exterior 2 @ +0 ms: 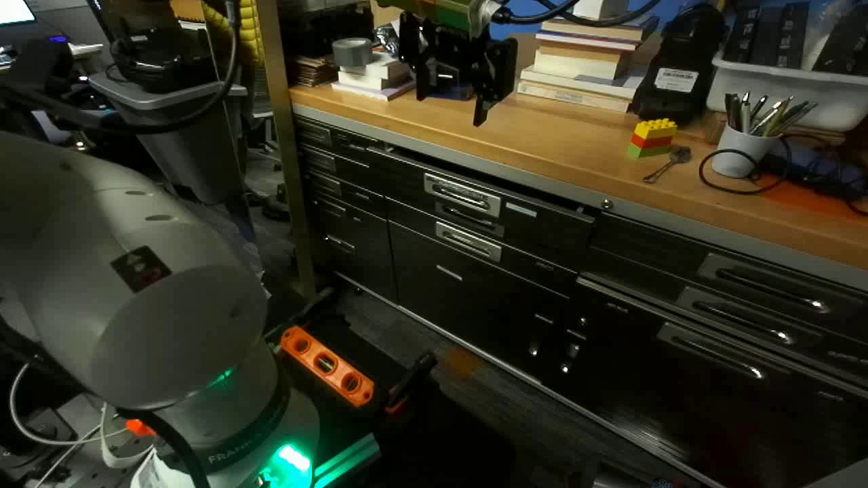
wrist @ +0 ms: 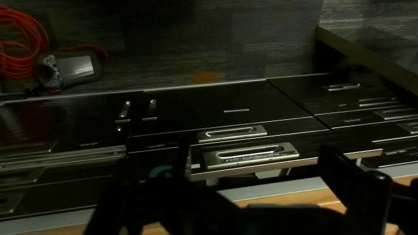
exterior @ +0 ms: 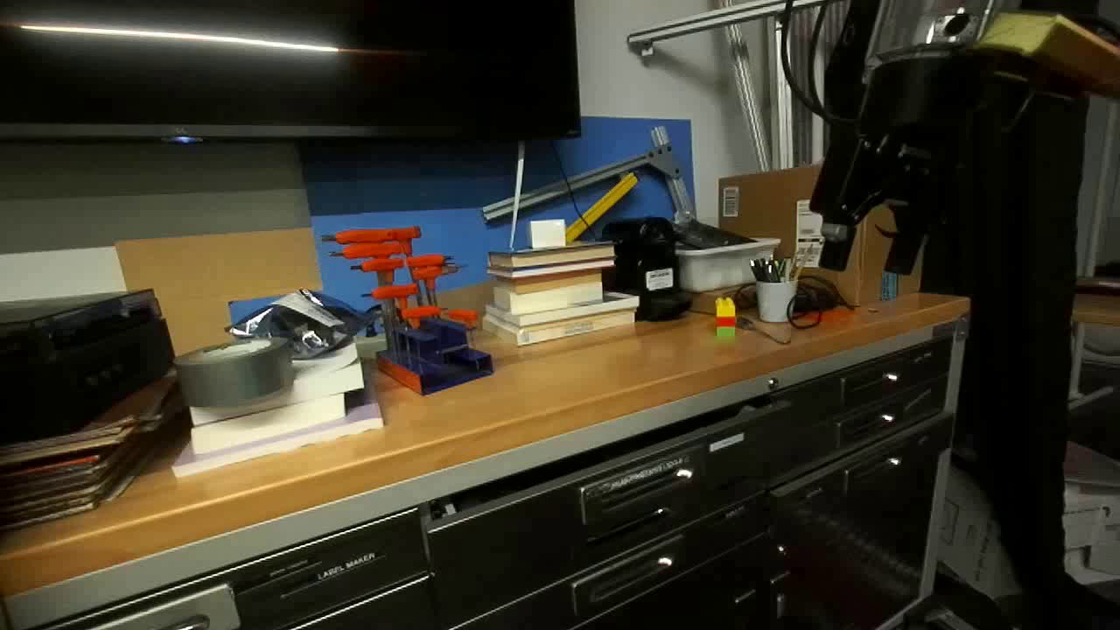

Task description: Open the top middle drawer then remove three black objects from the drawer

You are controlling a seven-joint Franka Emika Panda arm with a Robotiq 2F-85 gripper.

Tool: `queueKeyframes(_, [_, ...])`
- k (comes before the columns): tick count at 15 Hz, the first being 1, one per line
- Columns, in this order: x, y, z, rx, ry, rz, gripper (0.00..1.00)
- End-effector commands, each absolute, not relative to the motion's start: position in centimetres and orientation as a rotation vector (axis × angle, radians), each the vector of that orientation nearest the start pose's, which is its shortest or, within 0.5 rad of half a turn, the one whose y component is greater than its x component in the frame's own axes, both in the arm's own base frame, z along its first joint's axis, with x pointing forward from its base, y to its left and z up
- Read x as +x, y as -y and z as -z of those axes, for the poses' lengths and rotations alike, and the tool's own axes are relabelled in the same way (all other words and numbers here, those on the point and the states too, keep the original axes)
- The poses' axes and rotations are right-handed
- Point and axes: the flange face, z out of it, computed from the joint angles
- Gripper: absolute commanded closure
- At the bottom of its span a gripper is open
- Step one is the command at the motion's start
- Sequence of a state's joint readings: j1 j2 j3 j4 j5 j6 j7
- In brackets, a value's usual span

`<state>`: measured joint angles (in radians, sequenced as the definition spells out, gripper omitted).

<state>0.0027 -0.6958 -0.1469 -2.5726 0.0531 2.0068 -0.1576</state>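
The top middle drawer [exterior 2: 489,205] stands ajar beneath the worktop's [exterior 2: 563,142] near edge, lower than my fingers [exterior 2: 498,73] and not touching them. They are spread wide, holding nothing.

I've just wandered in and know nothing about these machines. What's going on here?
A robot arm has the job of opening the top middle drawer and taking out three black objects. Right now the drawer stands partly open. The jaws hang higher than the worktop, spread apart, holding nothing and clear of the drawer. Through the narrow gap I can't pick out the three black objects.
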Motion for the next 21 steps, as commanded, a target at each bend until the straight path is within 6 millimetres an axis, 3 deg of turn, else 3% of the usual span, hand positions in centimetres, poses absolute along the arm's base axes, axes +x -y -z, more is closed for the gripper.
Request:
queueKeyframes(1, [35.1, 5.1, -49.7, -3.009, 0.033, 0.218, 0.0])
queueKeyframes(9, [35.4, 4.9, -49.8, -3.011, -0.022, 0.237, 0.0])
queueKeyframes(15, [38.8, 2.6, -46.1, -2.987, -0.49, 0.259, 0.0])
queueKeyframes(21, [42.7, -0.6, -40.3, -2.913, -0.958, 0.295, 0.0])
